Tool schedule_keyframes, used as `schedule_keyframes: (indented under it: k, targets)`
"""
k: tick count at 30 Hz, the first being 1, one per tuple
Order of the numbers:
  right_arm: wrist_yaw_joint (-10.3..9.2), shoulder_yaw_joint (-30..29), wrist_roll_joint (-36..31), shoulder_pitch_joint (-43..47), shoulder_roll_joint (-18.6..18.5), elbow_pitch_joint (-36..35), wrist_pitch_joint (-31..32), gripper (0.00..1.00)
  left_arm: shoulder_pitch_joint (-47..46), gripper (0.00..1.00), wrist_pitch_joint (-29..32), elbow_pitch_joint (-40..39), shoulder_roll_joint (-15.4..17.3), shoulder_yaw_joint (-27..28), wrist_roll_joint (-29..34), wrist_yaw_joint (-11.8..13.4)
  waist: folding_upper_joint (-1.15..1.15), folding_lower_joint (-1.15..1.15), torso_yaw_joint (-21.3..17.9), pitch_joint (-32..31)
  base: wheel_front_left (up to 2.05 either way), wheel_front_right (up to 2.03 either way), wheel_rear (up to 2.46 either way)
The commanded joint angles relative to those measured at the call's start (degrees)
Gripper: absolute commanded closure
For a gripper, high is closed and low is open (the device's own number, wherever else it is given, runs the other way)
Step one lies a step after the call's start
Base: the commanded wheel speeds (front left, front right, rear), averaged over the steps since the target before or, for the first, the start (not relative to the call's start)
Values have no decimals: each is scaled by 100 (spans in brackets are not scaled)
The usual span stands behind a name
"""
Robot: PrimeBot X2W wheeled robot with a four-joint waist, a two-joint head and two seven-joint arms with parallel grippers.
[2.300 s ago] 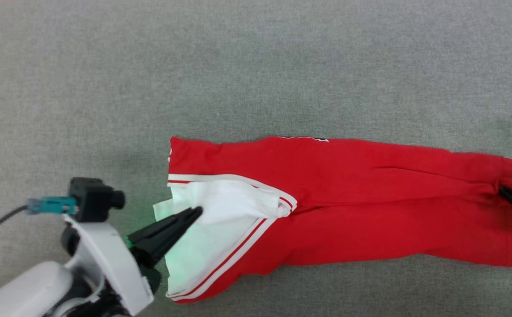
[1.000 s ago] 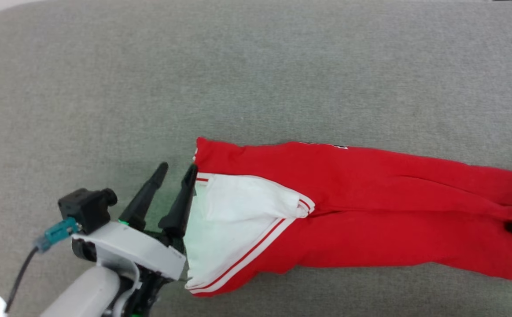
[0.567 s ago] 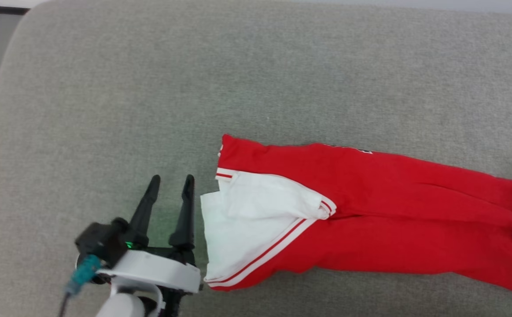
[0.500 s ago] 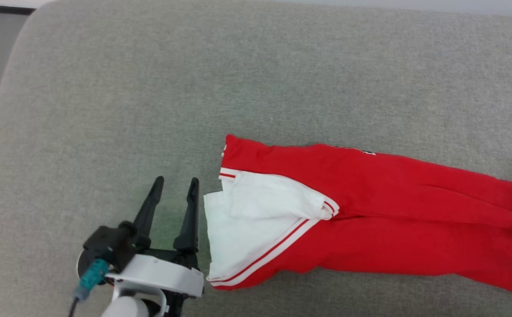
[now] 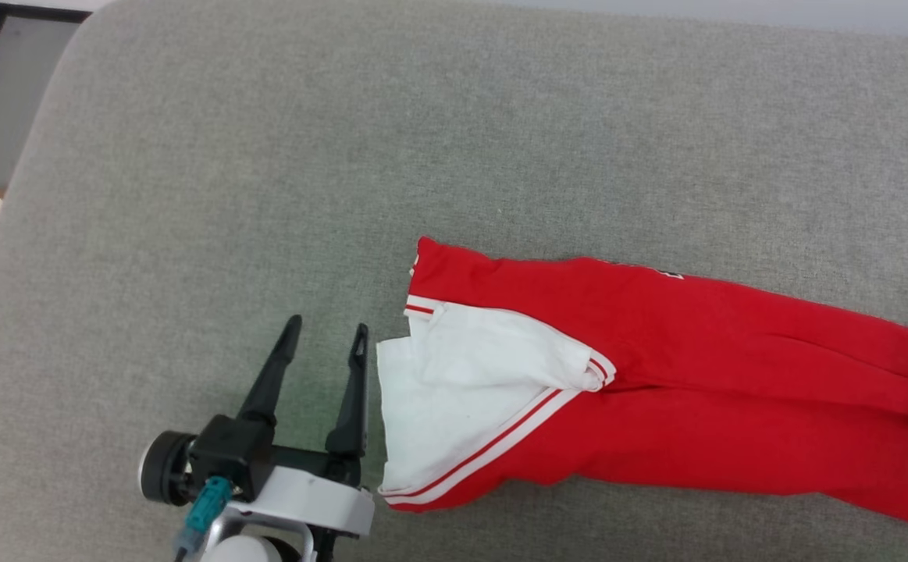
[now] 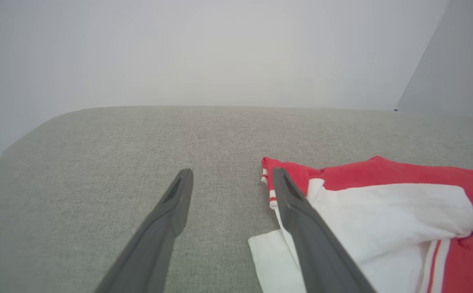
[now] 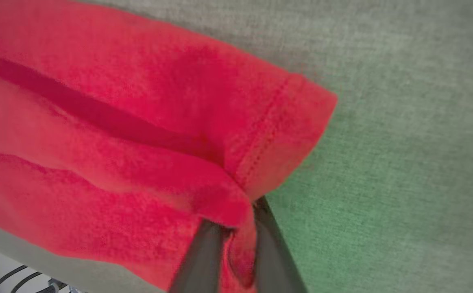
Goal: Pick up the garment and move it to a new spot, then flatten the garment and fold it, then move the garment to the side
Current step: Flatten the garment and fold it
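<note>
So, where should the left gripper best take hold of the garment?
Grip the garment by its white sleeve edge, coming from the robot's left, low over the cushion. That edge lies flat beside the open left gripper; the right gripper holds the red hem opposite.

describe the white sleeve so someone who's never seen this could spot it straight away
On the wide grey cushion, a long red garment lies stretched toward the right. The white sleeve lies at its left end, right beside the left gripper with its jaws open. It is the one white patch on otherwise red cloth, bordered by red-and-white striped trim.
</note>
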Motion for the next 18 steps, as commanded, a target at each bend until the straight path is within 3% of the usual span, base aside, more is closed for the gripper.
schedule_keyframes:
  k: [1,10,18]
  targets:
    - [-8,110,-47,58,156,66,-32,100,-15,0,-12,2,-33,44,40,-39,0,0,-11,17,0,0,0]
    - [-8,69,-22,-180,215,12,-388,100,-59,0,-12,106,-215,379,243,-306,0,0,-174,13,0,0,0]
    - [-8,-101,-136,-484,63,125,-873,100,-110,0,-12,82,-254,648,337,-483,0,0,-549,107,0,0,0]
